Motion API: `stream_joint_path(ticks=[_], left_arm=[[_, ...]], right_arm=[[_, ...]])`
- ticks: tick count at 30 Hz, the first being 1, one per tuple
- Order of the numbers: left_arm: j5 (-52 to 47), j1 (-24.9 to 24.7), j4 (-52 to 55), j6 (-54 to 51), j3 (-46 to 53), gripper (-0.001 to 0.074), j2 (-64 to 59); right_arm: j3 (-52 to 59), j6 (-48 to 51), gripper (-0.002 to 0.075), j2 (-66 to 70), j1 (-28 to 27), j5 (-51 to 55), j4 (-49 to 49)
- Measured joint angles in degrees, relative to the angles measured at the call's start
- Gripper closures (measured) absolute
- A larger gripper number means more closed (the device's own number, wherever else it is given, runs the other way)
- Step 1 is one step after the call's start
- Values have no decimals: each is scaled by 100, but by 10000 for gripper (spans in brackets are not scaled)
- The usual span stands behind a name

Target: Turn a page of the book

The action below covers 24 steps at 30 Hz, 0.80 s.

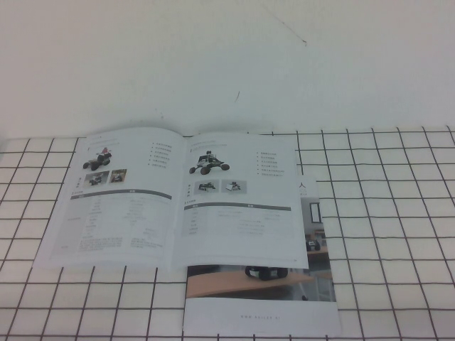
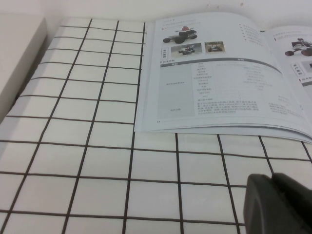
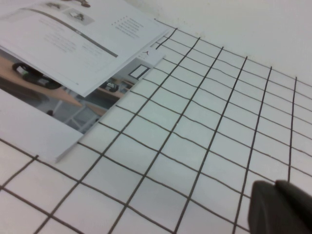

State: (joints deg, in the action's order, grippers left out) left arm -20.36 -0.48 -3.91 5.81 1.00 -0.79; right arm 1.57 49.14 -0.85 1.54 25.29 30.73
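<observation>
Nearest, the brochure lies half under the open book on the table. Right gripper waits shut beside it; left gripper, also shut, sits nearby. A clumsy pinch could drag both booklets or crease the page.

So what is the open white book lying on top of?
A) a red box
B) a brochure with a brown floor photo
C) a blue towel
B: the open white paper book overlaps the glossy brochure with the brown floor photo, which sticks out underneath it.
</observation>
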Motion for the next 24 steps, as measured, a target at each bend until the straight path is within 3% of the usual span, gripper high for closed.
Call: stream_joint_path(ticks=[24], left_arm=[[4, 0, -11, 0, 0, 737, 0]], right_arm=[[0, -28, 728, 0, 0, 0, 54]])
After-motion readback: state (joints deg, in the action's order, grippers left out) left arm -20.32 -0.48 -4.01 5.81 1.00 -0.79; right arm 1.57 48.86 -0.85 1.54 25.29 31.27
